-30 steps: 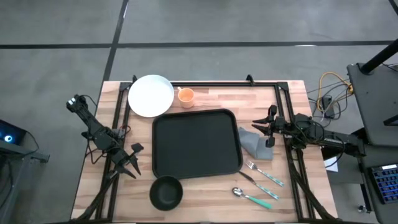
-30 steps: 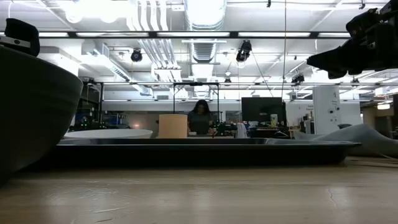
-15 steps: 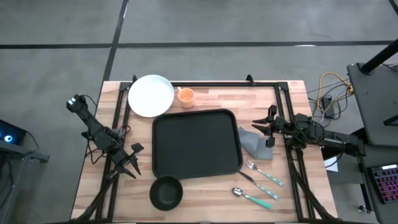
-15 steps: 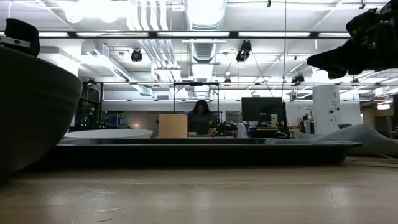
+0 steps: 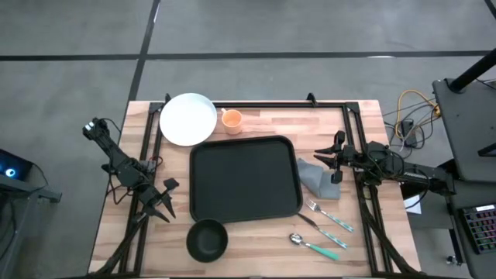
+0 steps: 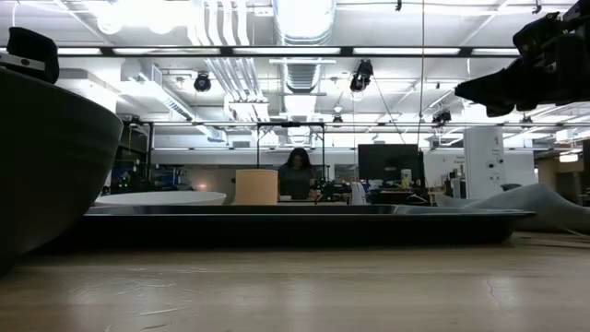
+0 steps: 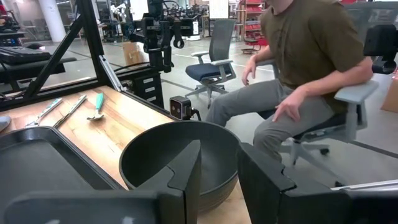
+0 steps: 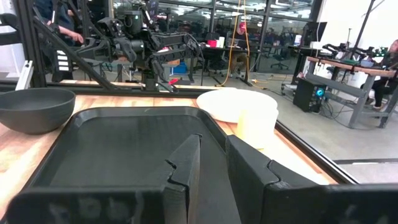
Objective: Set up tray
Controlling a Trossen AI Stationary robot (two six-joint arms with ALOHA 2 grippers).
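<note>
There is one black tray [image 5: 245, 180]. There is one round white plate [image 5: 188, 118]. There is one small orange cup [image 5: 231, 119]. There is one dark bowl [image 5: 208, 239]. There is one grey cloth [image 5: 318, 179]. There is one fork [image 5: 329, 216], one knife and one spoon [image 5: 314, 246], so three things to eat with. There are two robot arms, one on each side of the table [image 5: 256, 252]. One person [image 7: 305, 68] sits on a chair in the room.
</note>
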